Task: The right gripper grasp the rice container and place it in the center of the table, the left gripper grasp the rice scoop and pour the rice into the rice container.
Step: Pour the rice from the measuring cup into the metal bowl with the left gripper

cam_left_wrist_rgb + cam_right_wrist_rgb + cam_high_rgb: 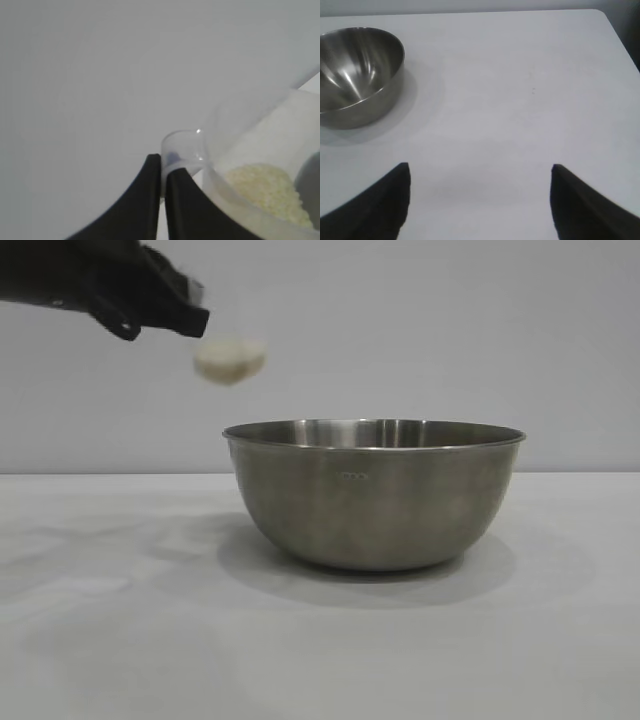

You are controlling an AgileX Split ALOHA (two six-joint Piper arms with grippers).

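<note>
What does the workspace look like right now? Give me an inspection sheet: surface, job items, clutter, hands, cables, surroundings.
Surface: white table, smooth, with the bowl's shadow on it.
Rice container: steel bowl upright on the table; the right wrist view shows no rice in the part of its inside that it catches.
Rice scoop: clear plastic cup held in the air, above and to the left of the bowl's rim in the exterior view.
Rice: off-white grains inside the scoop.
Clutter: nothing seen.
Left hand: shut on the scoop.
Right hand: open, empty, over bare table, away from the bowl.
Cables: nothing seen.
Surroundings: plain pale wall.
</note>
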